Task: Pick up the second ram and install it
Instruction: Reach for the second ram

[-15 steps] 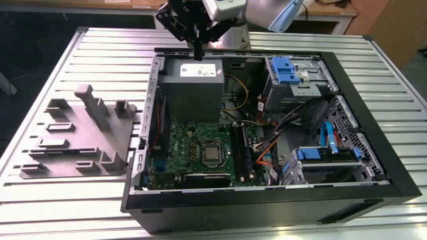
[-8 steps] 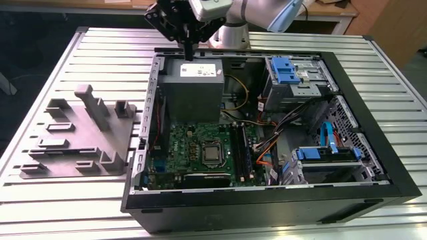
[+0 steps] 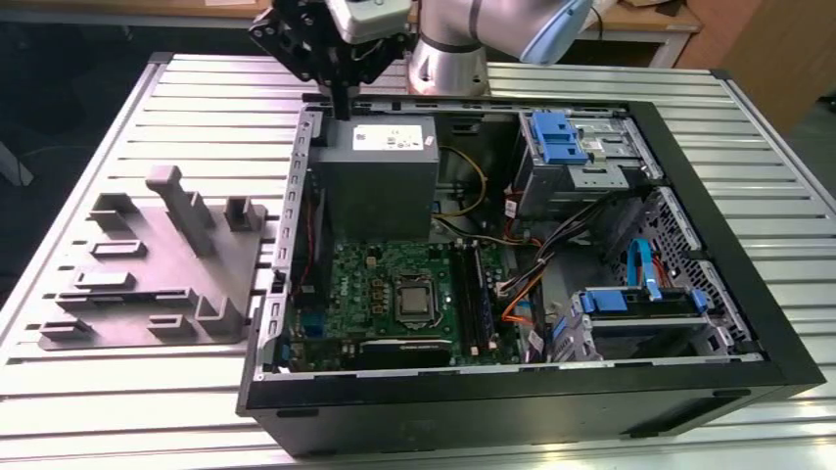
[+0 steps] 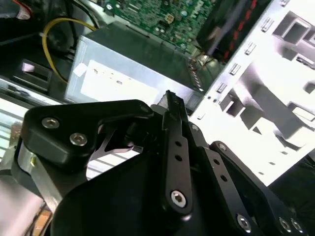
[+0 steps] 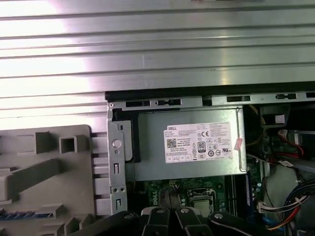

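My gripper hangs above the back edge of the grey power-supply box, at the rear of the open computer case. Its black fingers are shut together with nothing between them; in both wrist views they meet at the tips. The second ram shows as a thin bluish strip lying in the grey holder beside the case, apart from the gripper. The green motherboard with its long black slots lies beyond the power supply, toward the case's near end.
The grey moulded holder sits on the ribbed metal table at the exterior view's left. Inside the case are drive cages with blue latches, bundled cables and a yellow cable.
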`<move>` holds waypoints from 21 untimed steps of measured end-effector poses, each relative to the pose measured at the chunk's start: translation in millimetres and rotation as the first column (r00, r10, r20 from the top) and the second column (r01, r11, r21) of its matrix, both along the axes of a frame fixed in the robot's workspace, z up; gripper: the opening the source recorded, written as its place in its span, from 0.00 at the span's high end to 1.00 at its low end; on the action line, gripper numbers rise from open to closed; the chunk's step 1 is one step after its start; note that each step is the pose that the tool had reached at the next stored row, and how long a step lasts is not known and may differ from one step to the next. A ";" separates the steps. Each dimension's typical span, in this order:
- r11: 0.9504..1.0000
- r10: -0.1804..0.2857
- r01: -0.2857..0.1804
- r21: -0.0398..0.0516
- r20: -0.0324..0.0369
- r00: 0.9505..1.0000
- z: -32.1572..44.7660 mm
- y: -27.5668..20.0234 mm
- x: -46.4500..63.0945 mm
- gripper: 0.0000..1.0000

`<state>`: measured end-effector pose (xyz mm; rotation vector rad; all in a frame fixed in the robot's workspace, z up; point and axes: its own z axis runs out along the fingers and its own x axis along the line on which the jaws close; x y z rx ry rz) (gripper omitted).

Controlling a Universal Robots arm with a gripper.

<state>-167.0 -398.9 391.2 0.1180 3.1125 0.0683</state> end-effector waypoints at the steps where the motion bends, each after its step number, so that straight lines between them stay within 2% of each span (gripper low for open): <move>1: 1.000 0.000 0.000 0.000 0.000 1.000 -0.2 0.0 -3.5 0.90; 13: 1.000 0.000 0.000 0.000 0.000 1.000 -2.3 0.0 -44.1 0.90; 21: 1.000 0.000 0.000 0.000 0.000 1.000 -3.2 0.0 -65.2 0.90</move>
